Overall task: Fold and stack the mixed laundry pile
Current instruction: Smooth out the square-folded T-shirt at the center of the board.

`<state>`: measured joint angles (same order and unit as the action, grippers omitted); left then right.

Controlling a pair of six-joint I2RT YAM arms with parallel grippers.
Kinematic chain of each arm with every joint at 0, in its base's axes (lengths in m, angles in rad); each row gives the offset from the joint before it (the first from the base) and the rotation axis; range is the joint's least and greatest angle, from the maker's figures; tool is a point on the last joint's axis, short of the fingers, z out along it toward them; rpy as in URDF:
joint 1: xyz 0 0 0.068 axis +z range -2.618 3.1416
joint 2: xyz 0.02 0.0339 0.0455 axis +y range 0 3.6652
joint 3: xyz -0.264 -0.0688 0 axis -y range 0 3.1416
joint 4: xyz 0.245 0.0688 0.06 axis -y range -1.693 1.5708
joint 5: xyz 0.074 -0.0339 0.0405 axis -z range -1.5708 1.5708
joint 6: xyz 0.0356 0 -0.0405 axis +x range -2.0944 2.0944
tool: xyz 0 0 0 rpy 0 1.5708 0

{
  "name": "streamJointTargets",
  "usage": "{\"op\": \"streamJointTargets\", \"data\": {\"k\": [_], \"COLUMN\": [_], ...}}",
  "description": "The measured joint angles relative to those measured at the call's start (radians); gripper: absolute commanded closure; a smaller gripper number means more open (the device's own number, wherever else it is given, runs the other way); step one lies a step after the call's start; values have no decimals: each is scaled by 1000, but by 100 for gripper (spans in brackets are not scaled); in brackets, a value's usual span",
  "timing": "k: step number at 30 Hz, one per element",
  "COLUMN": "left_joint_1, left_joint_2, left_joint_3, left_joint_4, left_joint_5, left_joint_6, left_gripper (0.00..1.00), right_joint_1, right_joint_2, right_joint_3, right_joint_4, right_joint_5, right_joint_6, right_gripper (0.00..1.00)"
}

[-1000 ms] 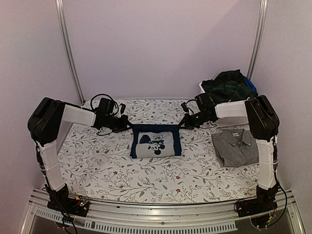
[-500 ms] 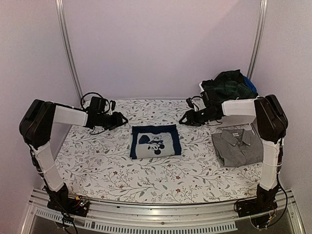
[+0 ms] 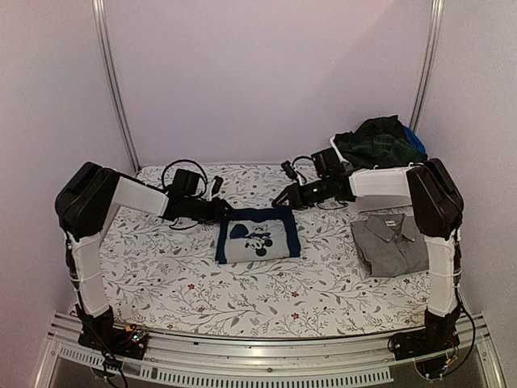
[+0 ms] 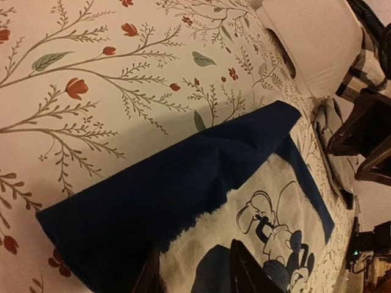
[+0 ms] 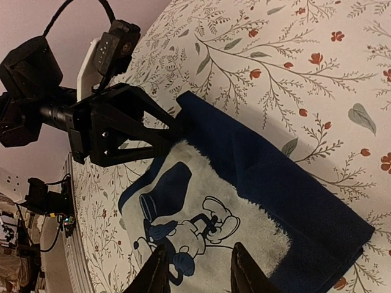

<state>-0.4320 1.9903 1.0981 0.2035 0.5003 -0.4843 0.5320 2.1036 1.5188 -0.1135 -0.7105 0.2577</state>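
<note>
A folded navy blue garment (image 3: 258, 234) with a pale cartoon print lies flat at the table's middle. My left gripper (image 3: 222, 212) sits at its far left corner and my right gripper (image 3: 281, 202) at its far right corner. In the left wrist view, my left gripper (image 4: 195, 278) stands open just above the navy garment (image 4: 183, 195). The right wrist view shows my right gripper (image 5: 197, 271) open over the print of the navy garment (image 5: 275, 183), nothing between its fingers. A folded grey collared shirt (image 3: 392, 242) lies at the right. A dark green plaid garment (image 3: 378, 141) tops the heap at the back right.
A white bin (image 3: 334, 145) at the back right corner holds the heap, with a bit of blue cloth (image 3: 415, 141) behind. The floral table cloth (image 3: 202, 283) covers the table. Metal posts (image 3: 113, 81) stand at the back corners. My left arm's gripper (image 5: 122, 131) faces the right wrist camera.
Both grippers let go of the navy garment's far edge, drew outward and opened, then came back in to its far corners. The garment now lies flat.
</note>
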Motion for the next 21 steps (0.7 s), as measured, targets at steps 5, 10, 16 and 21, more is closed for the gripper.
{"op": "streamJointTargets", "data": {"k": [5, 10, 16, 21], "left_joint_1": [4, 15, 45, 73], "left_joint_2": [139, 224, 259, 213], "left_joint_3": [108, 205, 256, 215], "left_joint_4": [3, 10, 18, 8], "left_joint_5": [40, 64, 64, 34], "left_joint_6": [0, -16, -41, -32], "left_gripper": [64, 60, 51, 40], "right_joint_1": [4, -12, -35, -39], "right_joint_2": [171, 277, 286, 254], "right_joint_3": [73, 170, 218, 192], "right_joint_4": [-7, -34, -44, -44], "right_joint_5": [6, 52, 123, 129], "right_joint_6": [10, 14, 35, 28], "right_gripper": [70, 63, 48, 34]}}
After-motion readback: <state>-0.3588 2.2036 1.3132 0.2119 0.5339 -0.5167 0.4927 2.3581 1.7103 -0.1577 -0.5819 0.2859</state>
